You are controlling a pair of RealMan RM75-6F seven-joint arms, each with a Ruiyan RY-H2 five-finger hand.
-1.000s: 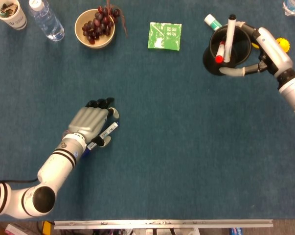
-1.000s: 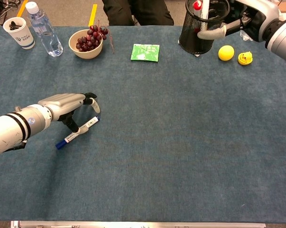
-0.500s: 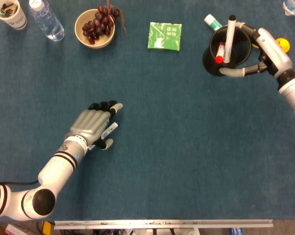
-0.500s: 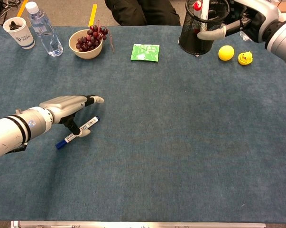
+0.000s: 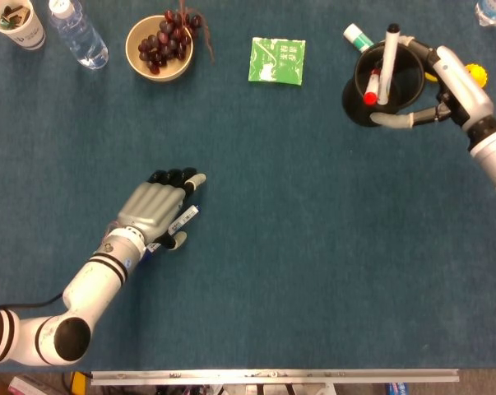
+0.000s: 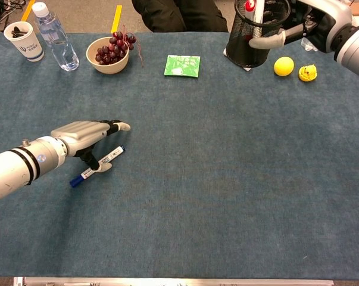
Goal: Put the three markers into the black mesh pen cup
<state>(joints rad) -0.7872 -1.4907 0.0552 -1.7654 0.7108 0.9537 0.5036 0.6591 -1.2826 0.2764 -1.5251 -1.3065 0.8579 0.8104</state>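
A blue-capped marker (image 6: 99, 166) lies on the blue cloth at the left. My left hand (image 6: 84, 133) is just behind it, fingers stretched out, thumb beside the barrel; in the head view the left hand (image 5: 156, 209) covers most of the marker (image 5: 185, 219). At the far right stands the black mesh pen cup (image 5: 388, 100), with a red-capped marker (image 5: 370, 87) and a black-capped marker (image 5: 388, 58) standing in it. My right hand (image 5: 447, 81) grips the cup (image 6: 254, 37) from its right side, one finger wrapped across the front wall.
A white, green-capped stick (image 5: 357, 36) lies behind the cup. A green packet (image 5: 277, 60), a bowl of grapes (image 5: 159, 47), a water bottle (image 5: 79, 34) and a paper cup (image 5: 17, 22) line the far edge. A lemon (image 6: 283, 66) and a yellow toy (image 6: 307, 72) sit near the right hand.
My left hand's fingers have straightened from a curl and now reach out behind the blue marker, which has not moved. The cup has shifted very slightly in the right hand.
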